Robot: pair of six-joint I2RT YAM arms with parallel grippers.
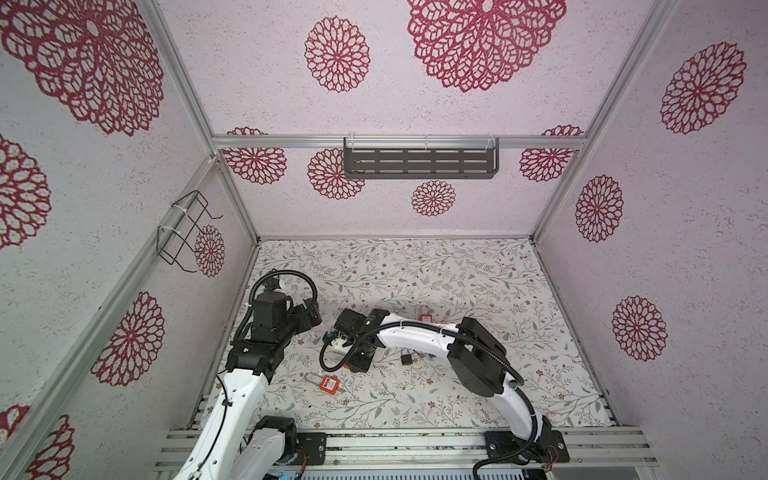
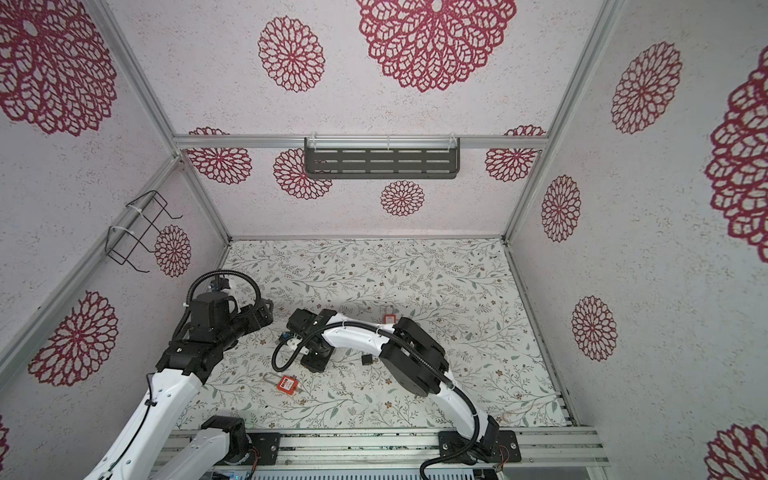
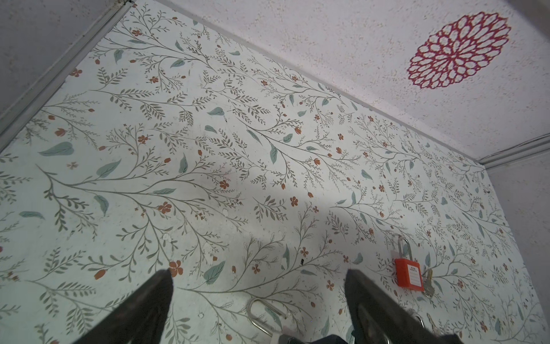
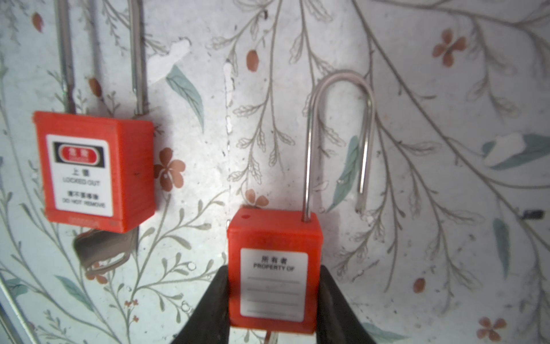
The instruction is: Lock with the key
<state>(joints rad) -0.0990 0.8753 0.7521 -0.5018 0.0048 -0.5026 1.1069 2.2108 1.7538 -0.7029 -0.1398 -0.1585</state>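
In the right wrist view my right gripper [image 4: 273, 268] is shut on the body of an orange padlock [image 4: 273, 238]. Its steel shackle [image 4: 342, 89] stands open, one leg out of the body. A second orange padlock [image 4: 95, 169] lies beside it on the floral table, with a silver key [image 4: 101, 253] at its base. In both top views the held padlock is hidden under the right wrist [image 1: 357, 345]. My left gripper [image 3: 259, 272] hangs open above the table with nothing between its fingers. A shackle loop [image 3: 262, 315] lies just below it.
One orange padlock [image 1: 329, 383] lies near the table's front. Another [image 1: 427, 318] lies behind the right forearm, and the left wrist view shows it [image 3: 409, 272] with a key [image 3: 428, 286] at its base. A small black object [image 1: 406, 358] rests mid-table. Walls enclose the table on three sides.
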